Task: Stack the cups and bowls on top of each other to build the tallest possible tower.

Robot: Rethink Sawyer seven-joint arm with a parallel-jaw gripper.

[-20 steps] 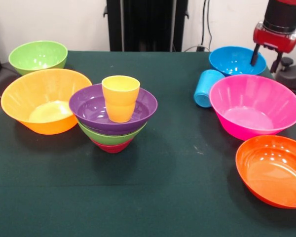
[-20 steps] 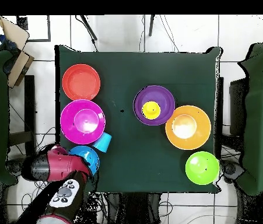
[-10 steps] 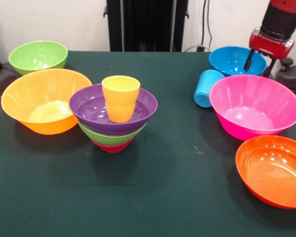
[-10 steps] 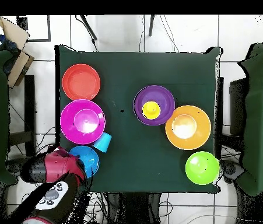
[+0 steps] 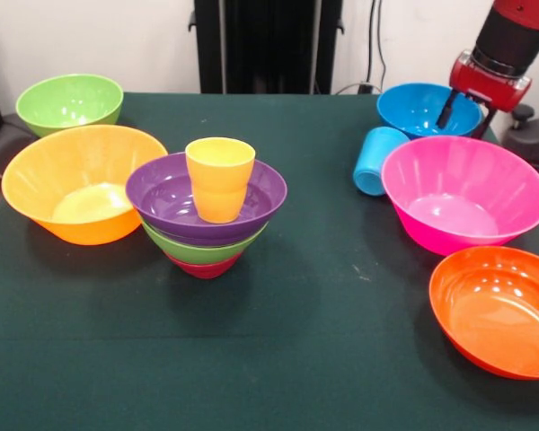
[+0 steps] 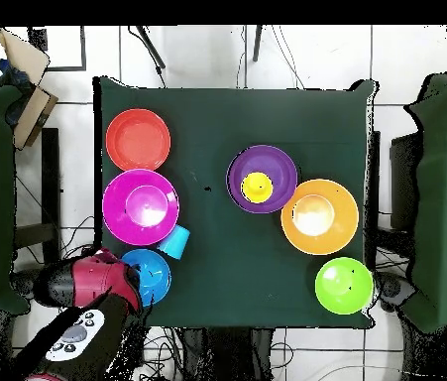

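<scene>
Hovering at the blue bowl (image 5: 428, 108), the gripper (image 5: 468, 109) has its two dark fingers (image 5: 448, 109) spread apart with the rim between them; one hangs inside the bowl, the other just outside it. Just beside that bowl lies the light blue cup (image 5: 375, 159), tipped on its side and touching the large pink bowl (image 5: 463, 191). Nearer the front edge sits the red-orange bowl (image 5: 499, 309), loose. Well apart, across the dark green table (image 5: 323, 296), stands the tower (image 5: 207, 211): small crimson bowl at the bottom, green bowl, purple bowl (image 5: 166, 193), and the yellow-orange cup (image 5: 219, 179) upright inside the top one. Beside it, touching or nearly so, is the large orange bowl (image 5: 81, 182), with a second green bowl (image 5: 69, 101) behind. Judged progress: four pieces stacked, six unplaced; the blue bowl looks like the next pick.
</scene>
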